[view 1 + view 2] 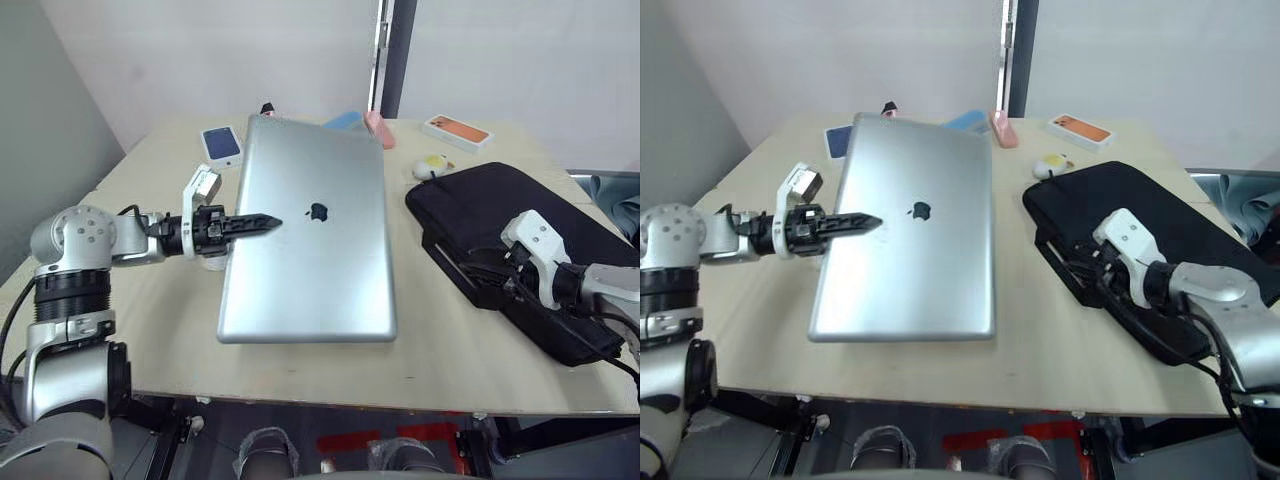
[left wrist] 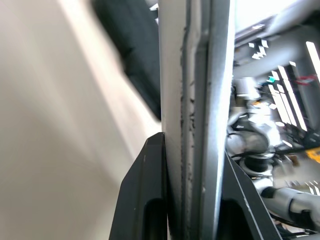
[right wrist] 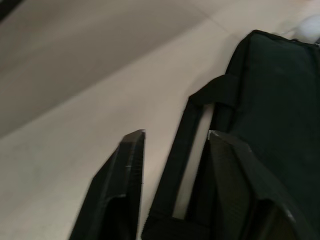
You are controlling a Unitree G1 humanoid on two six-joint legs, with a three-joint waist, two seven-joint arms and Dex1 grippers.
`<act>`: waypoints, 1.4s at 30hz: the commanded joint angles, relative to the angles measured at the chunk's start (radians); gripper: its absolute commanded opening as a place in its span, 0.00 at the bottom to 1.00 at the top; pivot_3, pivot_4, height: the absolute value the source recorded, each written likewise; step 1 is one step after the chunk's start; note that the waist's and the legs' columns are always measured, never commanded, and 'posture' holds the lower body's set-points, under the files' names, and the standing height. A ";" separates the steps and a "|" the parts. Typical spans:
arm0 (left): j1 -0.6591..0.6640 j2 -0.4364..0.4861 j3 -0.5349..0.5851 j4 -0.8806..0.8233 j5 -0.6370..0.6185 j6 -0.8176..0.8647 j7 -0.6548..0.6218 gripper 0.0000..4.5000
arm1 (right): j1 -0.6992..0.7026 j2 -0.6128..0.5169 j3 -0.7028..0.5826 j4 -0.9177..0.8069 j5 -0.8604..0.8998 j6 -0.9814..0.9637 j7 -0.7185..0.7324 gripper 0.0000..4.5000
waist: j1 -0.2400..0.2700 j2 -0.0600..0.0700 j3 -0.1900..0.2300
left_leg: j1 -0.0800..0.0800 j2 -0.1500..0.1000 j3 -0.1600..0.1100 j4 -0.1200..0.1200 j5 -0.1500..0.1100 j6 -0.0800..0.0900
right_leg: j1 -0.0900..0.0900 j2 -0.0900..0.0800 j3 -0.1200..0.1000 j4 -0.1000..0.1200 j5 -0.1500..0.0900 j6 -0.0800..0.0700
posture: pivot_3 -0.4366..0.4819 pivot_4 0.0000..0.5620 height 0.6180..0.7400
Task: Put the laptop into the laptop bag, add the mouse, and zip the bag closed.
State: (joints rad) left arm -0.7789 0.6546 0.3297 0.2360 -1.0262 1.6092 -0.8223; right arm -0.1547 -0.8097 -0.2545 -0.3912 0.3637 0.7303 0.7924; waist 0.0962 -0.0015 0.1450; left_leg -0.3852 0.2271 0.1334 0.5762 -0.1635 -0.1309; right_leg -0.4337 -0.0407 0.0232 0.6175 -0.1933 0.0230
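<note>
Reaching in level from the frame's left, the left gripper point(image 1: 262, 223) is clamped on the laptop point(image 1: 310, 235) at centre, while the right gripper point(image 3: 172, 150) is spread around a handle of the laptop bag point(image 1: 520, 230) on the pale table point(image 1: 150, 330).

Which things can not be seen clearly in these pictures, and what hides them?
- Opening and zipper of the black fabric laptop bag: right gripper and strap handles cover that edge.
- Small white object behind the bag: too small to identify.
- Table under the silver metal laptop, gripped by the left gripper: hidden by its lid.
</note>
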 commanded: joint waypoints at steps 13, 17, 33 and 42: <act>0.015 -0.012 -0.010 0.018 0.000 -0.042 -0.028 0.07 | -0.084 0.010 0.134 0.234 -0.186 -0.262 -0.091 0.63 | -0.004 0.000 0.000 | 0.000 0.002 -0.001 0.000 0.000 -0.001 | 0.000 0.002 0.000 0.001 0.000 0.000 | 0.48 0.27 1.00; 0.055 0.018 -0.014 0.062 0.037 -0.089 -0.053 0.07 | -0.037 -0.026 0.098 0.206 -0.153 -0.266 -0.039 0.63 | -0.004 0.000 0.000 | 0.000 0.002 -0.001 0.000 0.000 -0.001 | 0.000 0.002 0.000 0.001 0.000 0.000 | 0.48 0.27 1.00; 0.089 0.048 -0.074 0.130 0.106 -0.180 -0.156 0.07 | -0.028 -0.071 0.121 0.202 -0.170 -0.260 0.000 0.63 | -0.005 0.000 0.001 | 0.000 0.002 -0.001 0.003 0.000 0.000 | 0.000 0.001 0.000 0.003 0.000 0.000 | 0.48 0.27 1.00; 0.073 0.027 -0.059 0.139 0.100 -0.179 -0.154 0.07 | -0.095 -0.047 0.174 0.213 -0.201 -0.240 -0.020 0.63 | -0.002 0.000 0.001 | 0.000 0.002 -0.001 0.004 0.001 0.001 | 0.000 0.002 0.000 0.005 0.000 0.000 | 0.48 0.27 1.00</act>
State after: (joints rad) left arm -0.6719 0.6793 0.2244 0.3983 -0.8898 1.4438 -0.9403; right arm -0.2298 -0.8585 -0.0884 -0.1673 0.1822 0.4924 0.7864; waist 0.0938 -0.0015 0.1456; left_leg -0.3852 0.2287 0.1325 0.5801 -0.1628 -0.1303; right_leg -0.4336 -0.0391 0.0232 0.6221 -0.1931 0.0232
